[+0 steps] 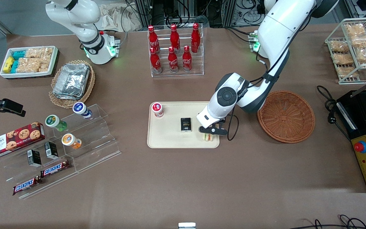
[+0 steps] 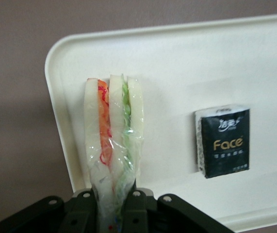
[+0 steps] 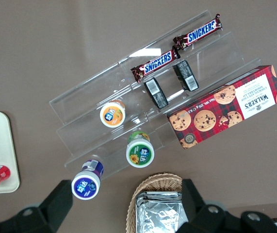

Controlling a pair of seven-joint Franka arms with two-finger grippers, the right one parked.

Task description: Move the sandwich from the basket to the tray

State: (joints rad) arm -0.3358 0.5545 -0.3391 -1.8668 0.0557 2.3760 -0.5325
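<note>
Gripper (image 2: 115, 204) clamped on the wrapped sandwich (image 2: 113, 141), holding it upright over the tray (image 2: 187, 63) beside the tissue pack (image 2: 223, 141); basket (image 1: 286, 116) sat empty, so release seemed next

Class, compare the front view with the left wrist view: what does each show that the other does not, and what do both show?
Only the front view shows the empty reddish-brown basket, the red-capped bottle lying on the tray, and the cola bottle rack.

Only the left wrist view shows the sandwich's orange, red and green layers under plastic wrap, and the word Face on the black tissue pack.

Both show the beige tray, the sandwich, the pack and the gripper shut on the sandwich above the tray.
</note>
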